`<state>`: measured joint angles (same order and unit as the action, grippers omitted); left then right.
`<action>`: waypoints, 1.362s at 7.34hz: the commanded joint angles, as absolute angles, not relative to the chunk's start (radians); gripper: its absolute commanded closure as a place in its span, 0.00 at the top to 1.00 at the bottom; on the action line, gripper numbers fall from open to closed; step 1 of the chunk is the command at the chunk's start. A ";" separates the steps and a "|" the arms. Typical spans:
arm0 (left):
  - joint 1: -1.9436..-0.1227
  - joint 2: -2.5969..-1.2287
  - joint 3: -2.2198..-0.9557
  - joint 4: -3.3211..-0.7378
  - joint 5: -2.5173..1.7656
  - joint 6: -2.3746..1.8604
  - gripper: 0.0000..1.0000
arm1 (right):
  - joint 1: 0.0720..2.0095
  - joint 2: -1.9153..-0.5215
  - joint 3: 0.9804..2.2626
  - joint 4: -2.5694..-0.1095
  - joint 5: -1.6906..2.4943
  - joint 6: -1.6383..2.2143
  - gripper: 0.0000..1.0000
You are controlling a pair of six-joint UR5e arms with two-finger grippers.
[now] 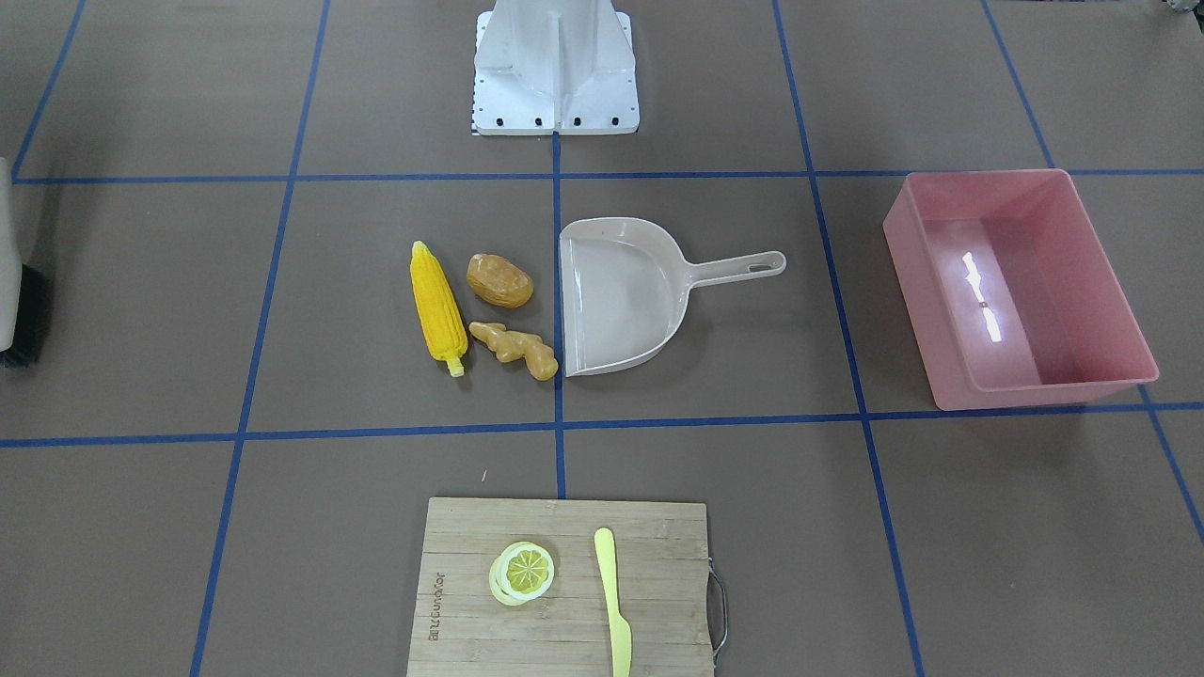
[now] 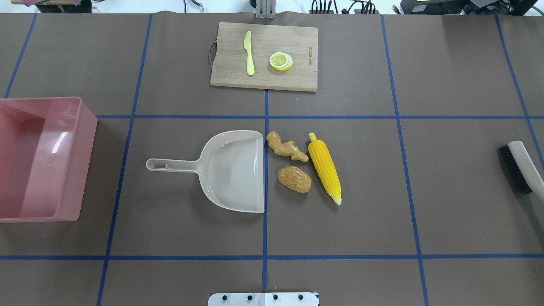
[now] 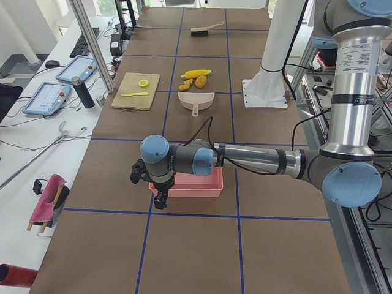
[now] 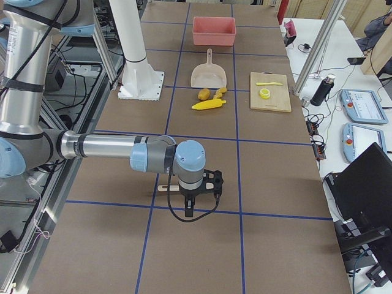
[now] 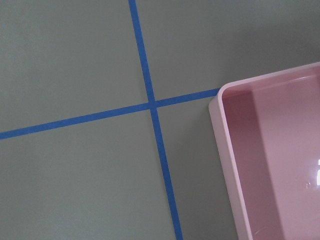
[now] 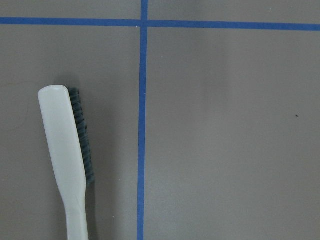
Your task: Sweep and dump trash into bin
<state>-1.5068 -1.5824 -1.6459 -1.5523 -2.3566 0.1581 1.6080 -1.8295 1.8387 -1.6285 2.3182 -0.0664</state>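
Note:
The trash lies mid-table: a yellow corn cob, an orange-brown potato and a tan ginger root, just off the open mouth of a beige dustpan. The pink bin stands empty at the table's left end. My left gripper hangs by the bin's outer corner; I cannot tell if it is open or shut. My right gripper hangs at the table's other end, near a hand brush; its state cannot be told either. No fingers show in the wrist views.
A bamboo cutting board at the far side holds a lemon slice and a pale yellow knife. The brush lies at the right edge. The robot's base stands at the near edge.

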 commanded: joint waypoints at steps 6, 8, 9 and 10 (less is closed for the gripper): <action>-1.601 -1.563 -1.661 -1.536 -2.359 0.193 0.99 | 1.611 -1.824 1.839 -1.624 2.313 -0.068 1.00; -1.600 -1.565 -1.660 -1.526 -2.362 0.190 0.99 | 1.609 -1.825 1.858 -1.624 2.313 -0.061 1.00; -1.600 -1.553 -1.649 -1.525 -2.364 0.187 0.99 | 1.608 -1.830 1.867 -1.628 2.331 -0.061 1.00; -1.598 -1.536 -1.644 -1.526 -2.365 0.187 0.99 | 1.605 -1.842 1.881 -1.626 2.364 -0.049 1.00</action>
<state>-1.5998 -1.5527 -1.6519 -1.5267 -2.3636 0.1886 1.6076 -1.8309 1.8647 -1.6261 2.3321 -0.0594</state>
